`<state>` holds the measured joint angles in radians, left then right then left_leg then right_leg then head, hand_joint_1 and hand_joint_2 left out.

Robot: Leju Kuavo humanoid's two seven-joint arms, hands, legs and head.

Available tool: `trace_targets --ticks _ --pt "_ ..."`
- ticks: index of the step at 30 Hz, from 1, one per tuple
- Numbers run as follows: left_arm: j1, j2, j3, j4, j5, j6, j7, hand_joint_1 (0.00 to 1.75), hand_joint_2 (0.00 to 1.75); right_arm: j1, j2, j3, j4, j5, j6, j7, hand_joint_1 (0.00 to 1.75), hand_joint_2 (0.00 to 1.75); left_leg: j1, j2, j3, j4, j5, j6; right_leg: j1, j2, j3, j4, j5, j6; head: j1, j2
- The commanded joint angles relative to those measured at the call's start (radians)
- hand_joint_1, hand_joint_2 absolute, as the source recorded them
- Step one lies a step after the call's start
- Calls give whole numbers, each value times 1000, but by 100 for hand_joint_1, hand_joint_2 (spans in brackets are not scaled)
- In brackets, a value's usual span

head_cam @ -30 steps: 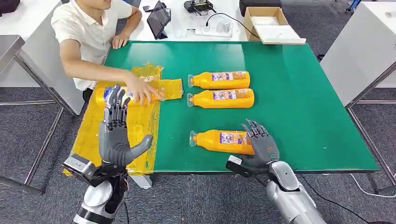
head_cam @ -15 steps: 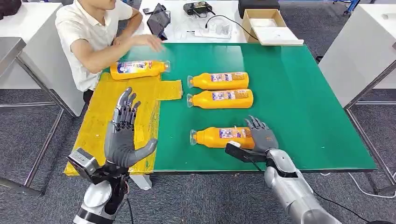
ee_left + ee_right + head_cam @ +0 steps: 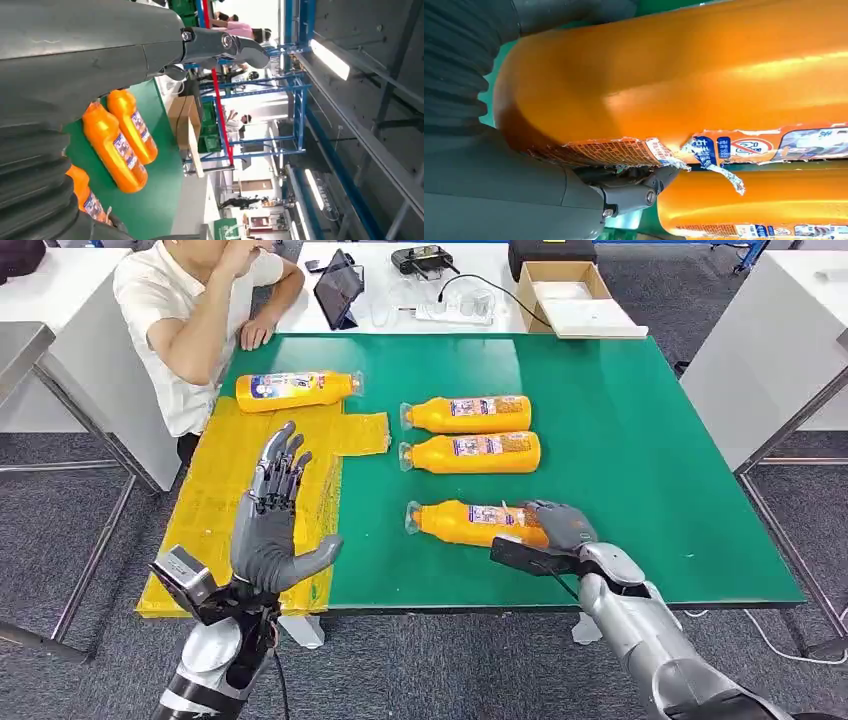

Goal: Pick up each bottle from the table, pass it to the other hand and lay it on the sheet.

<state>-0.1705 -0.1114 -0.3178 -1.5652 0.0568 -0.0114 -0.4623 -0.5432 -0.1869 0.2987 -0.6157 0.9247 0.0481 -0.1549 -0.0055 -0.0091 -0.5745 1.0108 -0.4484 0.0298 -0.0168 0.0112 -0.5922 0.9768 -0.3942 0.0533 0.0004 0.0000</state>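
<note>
An orange bottle lies on its side near the green table's front edge. My right hand grips its base end, fingers curled over it; up close the bottle lies against my palm with the thumb under it. Two more orange bottles lie side by side further back, also seen as bottles past my left hand. Another bottle lies at the far end of the yellow sheet. My left hand is raised over the sheet, fingers spread, holding nothing.
A person sits at the table's far left corner, one hand on the table edge. A white table behind holds a tablet, cables and a cardboard box. The green table is bare on its right half.
The person set a bottle at the sheet's far end and drew the arm back. My right hand closed around the near bottle, which shifted away from the front edge. My left hand drifted slightly right.
</note>
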Motion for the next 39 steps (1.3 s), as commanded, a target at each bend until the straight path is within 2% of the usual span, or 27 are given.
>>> trace_targets --ticks 1,6,9,12,15,17,19,21,22,24,30,39 --pt "-47 30 -27 72 2 -3 5 0 175 26 -6 46 113 -5 44 -7 175 175 1 -2 1 -1 0 -2 2 -4 3 -2 0 -2 0 0" --pt "-48 31 -29 75 6 -6 5 0 175 24 -7 56 114 -13 48 -13 175 175 2 -3 1 -2 1 -2 2 -5 2 -2 0 -2 0 0" --pt "-67 36 -34 100 43 -42 13 0 175 27 -26 46 112 -84 119 -93 175 175 2 -3 1 -2 1 -2 2 -4 2 -3 0 -2 0 0" --pt "-78 40 -35 124 44 -42 13 0 175 35 -47 55 91 -113 118 -121 175 175 1 -4 1 -1 1 -1 1 -4 3 -2 0 -1 0 0" --pt "-68 23 -13 126 62 -7 20 0 175 66 -41 15 21 -223 80 -206 171 175 1 -3 1 -2 1 -2 2 -5 3 -3 0 -2 0 0" --pt "-26 -32 40 93 136 106 56 0 175 145 -10 -35 -140 -303 -38 -253 175 175 2 -3 1 -2 1 -2 2 -4 3 -3 0 -3 0 0" --pt "12 -64 40 75 166 230 84 0 175 237 40 -85 -334 -349 -150 -272 175 175 2 -2 1 -2 0 -2 2 -4 3 -3 0 -3 0 0" --pt "39 -73 14 92 266 257 128 0 175 309 77 -109 -510 -391 -219 -275 171 175 1 -1 0 -1 -1 -2 2 -2 1 -1 -1 -2 0 0" --pt "51 -65 -10 116 335 258 144 0 175 346 94 -114 -608 -437 -236 -288 175 175 2 1 0 -2 -1 -3 2 0 1 -2 -1 -3 0 0" --pt "60 -45 -47 151 416 248 139 0 175 370 114 -115 -710 -481 -283 -287 175 175 1 3 -3 -1 -2 -3 2 2 -2 -1 -1 -3 0 0" --pt "61 -1 -124 155 510 174 168 0 175 323 145 -123 -693 -581 -298 -323 175 175 1 -1 -13 0 -1 -1 1 0 -12 1 -1 -1 0 0" --pt "59 -1 -160 142 470 175 154 0 175 312 178 -104 -661 -608 -286 -337 173 175 1 -1 -11 -1 -1 -3 1 0 -9 1 -2 -3 0 0"
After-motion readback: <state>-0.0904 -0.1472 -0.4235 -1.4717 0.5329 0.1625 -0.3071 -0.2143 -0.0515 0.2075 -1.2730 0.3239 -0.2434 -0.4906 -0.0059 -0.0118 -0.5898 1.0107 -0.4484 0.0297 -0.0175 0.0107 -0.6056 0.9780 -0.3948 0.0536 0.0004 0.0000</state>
